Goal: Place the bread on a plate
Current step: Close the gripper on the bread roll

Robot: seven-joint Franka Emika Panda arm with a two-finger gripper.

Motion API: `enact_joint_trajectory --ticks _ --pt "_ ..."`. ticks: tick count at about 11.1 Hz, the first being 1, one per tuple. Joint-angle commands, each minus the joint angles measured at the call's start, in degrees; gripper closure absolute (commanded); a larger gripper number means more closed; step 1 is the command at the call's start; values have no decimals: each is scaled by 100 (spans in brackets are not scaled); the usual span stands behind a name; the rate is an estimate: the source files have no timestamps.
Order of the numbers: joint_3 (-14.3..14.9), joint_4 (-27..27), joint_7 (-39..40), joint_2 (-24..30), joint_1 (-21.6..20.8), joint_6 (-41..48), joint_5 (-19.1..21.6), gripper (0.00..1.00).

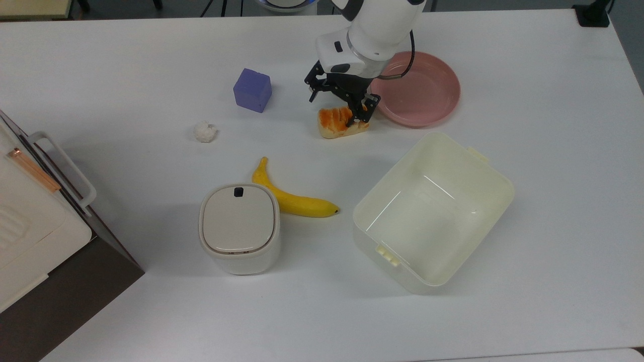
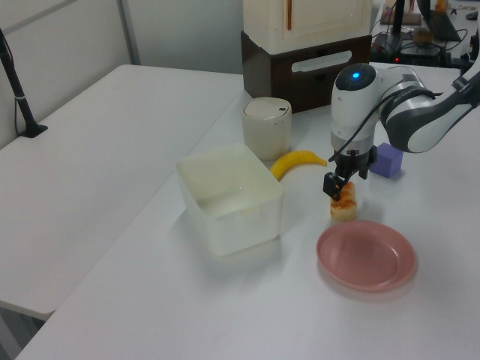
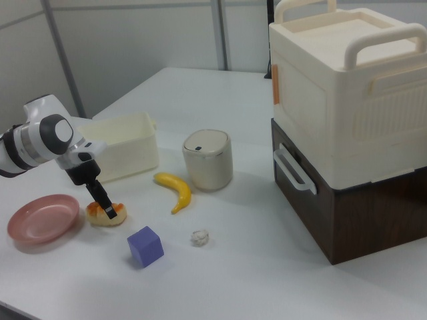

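The bread [image 1: 331,124], a small loaf with an orange-brown top, lies on the white table just left of the pink plate [image 1: 425,88] in the top view. My gripper [image 1: 338,108] is open and low over the loaf. One black fingertip [image 1: 363,118] sits at the loaf's end nearest the plate; the other is off its far side. In the left view the gripper [image 2: 337,187] hangs right above the bread [image 2: 345,211], with the plate [image 2: 366,256] in front. In the right view a finger [image 3: 105,205] touches the bread [image 3: 95,215] beside the plate [image 3: 40,217].
A cream rectangular tub [image 1: 432,211] stands close to the plate and loaf. A banana [image 1: 294,199], a lidded white bin [image 1: 239,227], a purple cube [image 1: 252,89] and a small white crumpled ball [image 1: 205,131] lie around. A big cream-and-brown box [image 3: 347,120] fills one table end.
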State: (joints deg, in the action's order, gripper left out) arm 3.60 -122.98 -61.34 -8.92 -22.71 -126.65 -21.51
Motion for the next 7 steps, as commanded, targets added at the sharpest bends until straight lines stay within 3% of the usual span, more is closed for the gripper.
enact_joint_trajectory --ticks 1,2,3,7 --pt "9 -7 -195 -66 -84 -97 -169 29" --pt "9 2 -195 -75 -84 -105 -204 73" --pt "9 2 -195 -84 -84 -114 -300 100" --pt "0 28 -98 -146 -75 -132 -538 100"
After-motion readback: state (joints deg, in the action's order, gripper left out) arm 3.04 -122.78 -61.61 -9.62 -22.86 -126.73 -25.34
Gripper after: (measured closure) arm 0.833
